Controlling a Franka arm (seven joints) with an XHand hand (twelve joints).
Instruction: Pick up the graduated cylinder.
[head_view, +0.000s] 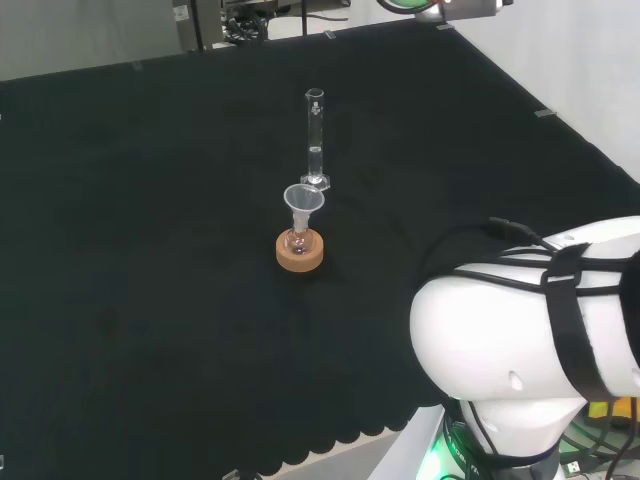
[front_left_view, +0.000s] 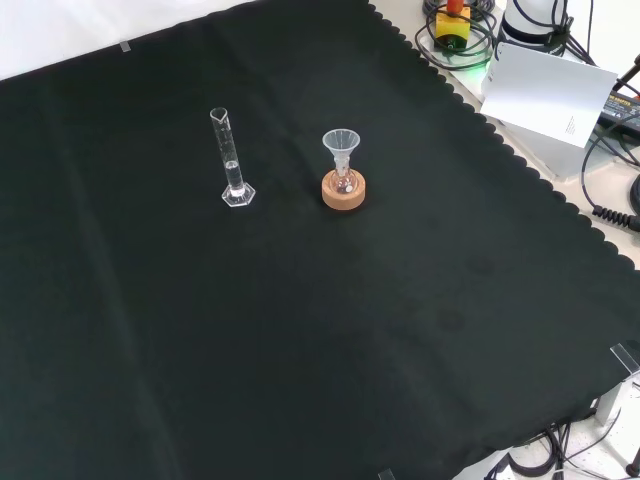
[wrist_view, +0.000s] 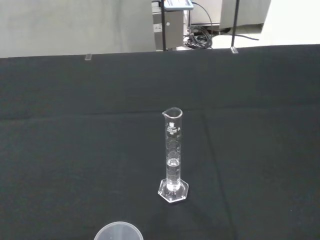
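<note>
Graduated cylinder (front_left_view: 232, 158) stood upright on black cloth (front_left_view: 300, 340), apart from funnel (front_left_view: 341, 146) in flask on cork ring (front_left_view: 344, 192). Hand's finger state: could not tell. Step judged as approach, grasp not begun. Next move called for reaching tube mid-height without tipping it.

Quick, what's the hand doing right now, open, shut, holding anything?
Hand: cannot be told. The graduated cylinder stands upright on the cloth, untouched, beside the funnel.
</note>
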